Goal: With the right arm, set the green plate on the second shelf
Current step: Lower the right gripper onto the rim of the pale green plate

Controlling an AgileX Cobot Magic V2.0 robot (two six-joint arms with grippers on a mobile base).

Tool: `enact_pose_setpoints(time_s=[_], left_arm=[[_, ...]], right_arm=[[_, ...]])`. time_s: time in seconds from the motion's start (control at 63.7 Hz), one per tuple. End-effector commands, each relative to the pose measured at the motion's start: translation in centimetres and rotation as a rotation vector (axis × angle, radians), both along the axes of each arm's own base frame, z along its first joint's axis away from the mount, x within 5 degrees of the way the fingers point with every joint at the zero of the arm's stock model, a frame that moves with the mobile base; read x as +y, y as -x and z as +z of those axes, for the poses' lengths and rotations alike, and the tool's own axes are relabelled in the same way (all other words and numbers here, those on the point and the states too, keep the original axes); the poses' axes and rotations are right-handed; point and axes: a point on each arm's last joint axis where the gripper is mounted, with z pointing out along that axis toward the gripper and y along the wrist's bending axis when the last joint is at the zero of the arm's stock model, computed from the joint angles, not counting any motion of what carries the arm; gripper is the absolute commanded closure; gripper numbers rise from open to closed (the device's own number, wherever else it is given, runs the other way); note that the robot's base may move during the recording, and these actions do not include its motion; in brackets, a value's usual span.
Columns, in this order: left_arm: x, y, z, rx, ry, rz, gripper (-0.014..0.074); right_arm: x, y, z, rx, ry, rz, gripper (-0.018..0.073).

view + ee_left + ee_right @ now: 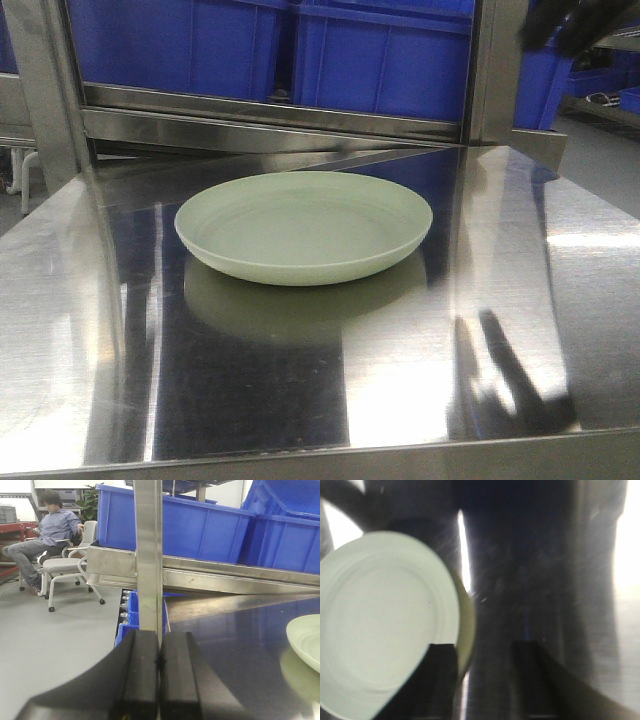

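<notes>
The plate [303, 228] lies flat on the steel shelf [90, 330], just in front of the blue bins [380, 55]. The right gripper [487, 680] hangs above the shelf with its jaws apart and empty; the plate is off to its left, and one finger [440, 680] crosses the rim in the blurred wrist view. The left gripper [159, 680] has its jaws pressed together on nothing, facing a steel post [148, 555].
</notes>
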Motion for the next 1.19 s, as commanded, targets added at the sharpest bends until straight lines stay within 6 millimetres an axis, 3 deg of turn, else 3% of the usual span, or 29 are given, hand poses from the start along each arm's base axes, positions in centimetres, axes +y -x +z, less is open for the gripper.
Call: enact_pose_setpoints(time_s=[0.0, 0.157, 0.549, 0.973, 1.177], left_arm=[[0.0, 0.0, -0.4, -0.066, 0.006, 0.002, 0.0466], [0.0, 0.0, -0.4, -0.066, 0.006, 0.002, 0.0466], [0.0, 0.0, -0.4, -0.066, 0.006, 0.002, 0.0466], [0.0, 0.0, -0.4, -0.066, 0.006, 0.002, 0.0466], [0.0, 0.0, -0.4, -0.066, 0.006, 0.002, 0.0466]], right_arm=[[1.2, -0.9, 0.5, 0.005, -0.094, 0.007, 0.0029], [2.7, -2.1, -2.8, 0.131, -0.139, 0.017, 0.0012], [5.3, -3.2, -6.8, 0.239, -0.171, 0.038, 0.0017], [5.6, -4.2, -8.4, 0.236, -0.193, 0.001, 0.0023], [5.7, -4.5, -9.3, 0.262, -0.191, -0.002, 0.0155]])
